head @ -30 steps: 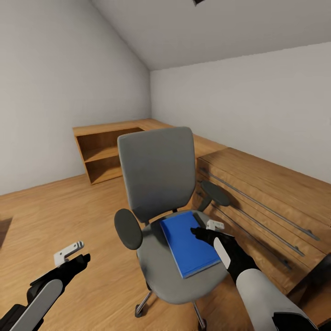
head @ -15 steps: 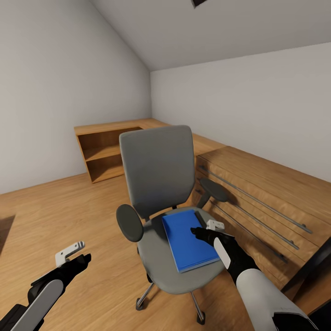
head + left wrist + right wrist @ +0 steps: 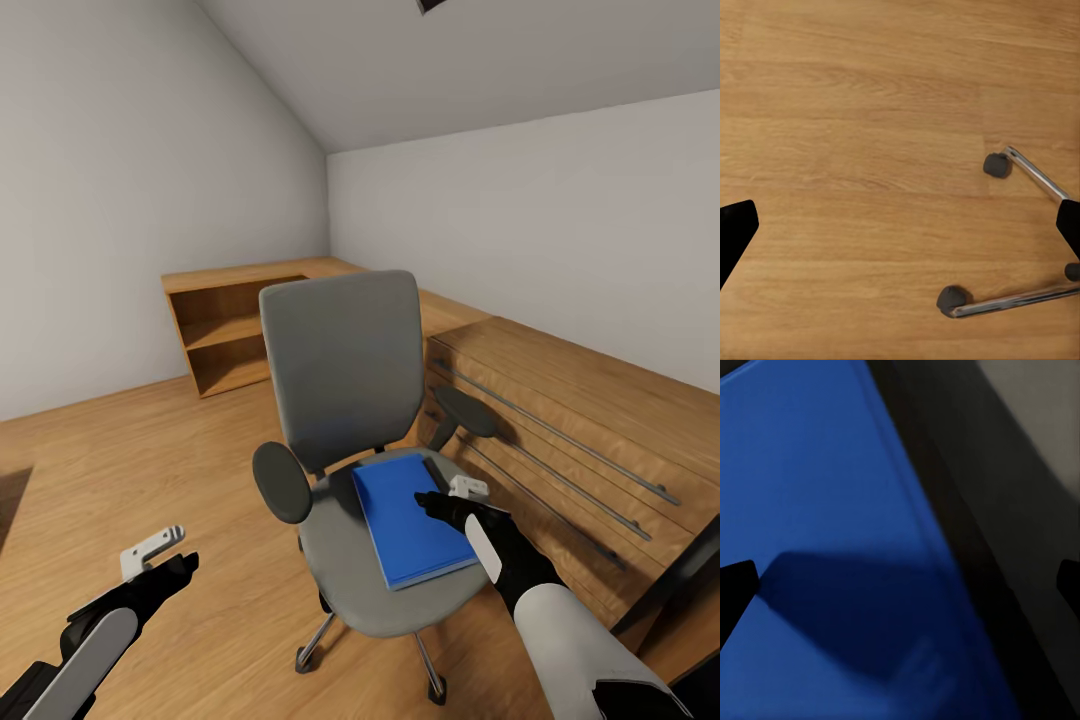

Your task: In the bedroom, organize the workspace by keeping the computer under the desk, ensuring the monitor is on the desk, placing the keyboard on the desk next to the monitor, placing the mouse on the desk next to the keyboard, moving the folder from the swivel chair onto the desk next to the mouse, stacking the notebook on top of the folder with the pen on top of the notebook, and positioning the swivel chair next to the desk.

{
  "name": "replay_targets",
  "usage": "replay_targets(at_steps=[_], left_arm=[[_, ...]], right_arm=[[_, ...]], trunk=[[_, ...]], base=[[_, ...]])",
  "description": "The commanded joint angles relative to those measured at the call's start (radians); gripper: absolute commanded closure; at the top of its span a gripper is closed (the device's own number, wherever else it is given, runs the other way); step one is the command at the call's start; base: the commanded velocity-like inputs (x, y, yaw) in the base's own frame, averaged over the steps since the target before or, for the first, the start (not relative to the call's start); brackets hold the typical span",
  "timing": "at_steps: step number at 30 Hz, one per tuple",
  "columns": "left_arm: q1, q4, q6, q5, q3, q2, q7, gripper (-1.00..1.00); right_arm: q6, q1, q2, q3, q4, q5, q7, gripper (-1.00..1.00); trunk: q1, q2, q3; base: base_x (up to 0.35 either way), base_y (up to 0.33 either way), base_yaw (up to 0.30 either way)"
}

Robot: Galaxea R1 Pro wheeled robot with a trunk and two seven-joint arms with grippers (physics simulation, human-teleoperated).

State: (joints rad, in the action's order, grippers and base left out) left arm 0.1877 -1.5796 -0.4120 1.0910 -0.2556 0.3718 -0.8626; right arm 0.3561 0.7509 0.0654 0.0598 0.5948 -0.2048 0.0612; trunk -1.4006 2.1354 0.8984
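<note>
The right pincer [image 3: 447, 497] hovers wide open over the folder's [image 3: 410, 518] right edge, holding nothing. In the last half second nothing has shifted; the earlier drift has stopped, so a grasp looks near. The left pincer [image 3: 160, 551], open, hangs over the floor [image 3: 120, 460]. One folder lies on one chair [image 3: 345, 400].

The chair [image 3: 350, 440] stands at centre frame, with the folder [image 3: 410, 520] lying on the right half of its seat. A drawer chest [image 3: 570, 440] sits at right, just beside the chair; a shelf unit [image 3: 230, 335] stands behind, at upper left.
</note>
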Motion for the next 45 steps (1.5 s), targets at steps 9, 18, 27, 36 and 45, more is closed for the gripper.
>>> replay_targets(at_steps=[9, 18, 27, 36, 45], left_arm=[[0.001, 0.001, -0.001, 0.004, -0.001, 0.001, -0.007, -1.00], [0.001, 0.001, -0.001, 0.002, -0.001, 0.001, -0.007, -1.00], [0.001, 0.001, -0.001, 0.001, -0.002, 0.001, -0.007, -1.00], [0.001, 0.001, -0.001, 0.001, -0.002, 0.001, -0.007, -1.00], [0.001, 0.001, -0.001, 0.000, -0.002, 0.000, -0.009, -1.00]], right_arm=[[0.006, 0.000, 0.002, 0.006, -0.067, 0.001, 0.003, -1.00], [0.006, 0.000, 0.002, 0.006, -0.067, 0.001, 0.003, -1.00], [0.006, 0.000, 0.002, 0.006, -0.067, 0.001, 0.003, -1.00], [0.006, -0.001, 0.002, 0.006, -0.067, 0.001, 0.003, -1.00], [0.005, 0.000, 0.002, 0.006, -0.067, 0.002, 0.003, -1.00]], trunk=[[0.000, 0.000, 0.001], [0.000, 0.000, 0.001], [0.000, 0.000, 0.001], [0.000, 0.000, 0.001], [0.000, 0.000, 0.001]], base=[[-0.137, 0.000, 0.000], [-0.045, 0.000, 0.000], [-0.134, 0.000, 0.000], [-0.074, 0.000, 0.000], [-0.142, 0.000, 0.000]])
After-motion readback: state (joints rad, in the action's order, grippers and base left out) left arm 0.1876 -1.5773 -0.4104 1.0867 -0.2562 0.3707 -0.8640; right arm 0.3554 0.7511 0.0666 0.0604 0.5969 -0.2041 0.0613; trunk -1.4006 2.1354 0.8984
